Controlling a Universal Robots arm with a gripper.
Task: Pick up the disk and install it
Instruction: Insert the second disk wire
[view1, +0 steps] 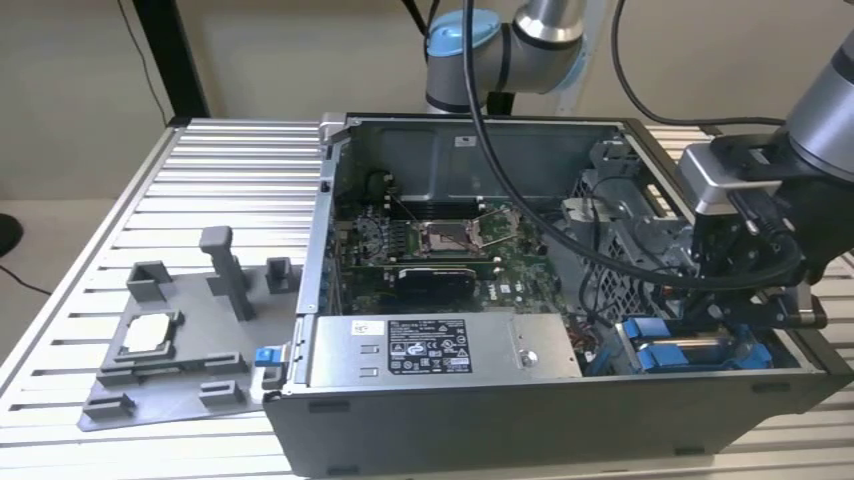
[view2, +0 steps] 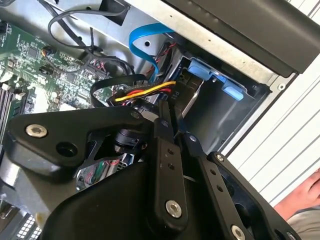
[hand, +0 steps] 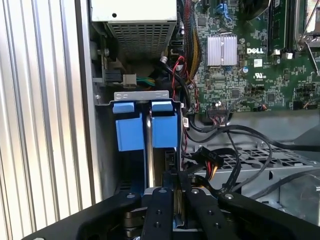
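Claw (hand: 175, 192) clenched on the disk (hand: 165, 131), which stands edge-on in the drive bay (hand: 141, 96) of the computer case (view1: 534, 425). Exterior view adds the grey fixture (view1: 180, 350) on the slatted surface (view1: 227, 170).

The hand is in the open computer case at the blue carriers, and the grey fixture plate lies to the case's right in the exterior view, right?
No. The exterior view shows the grey fixture plate on the left of the case; the hand is at the blue carriers, as you said.
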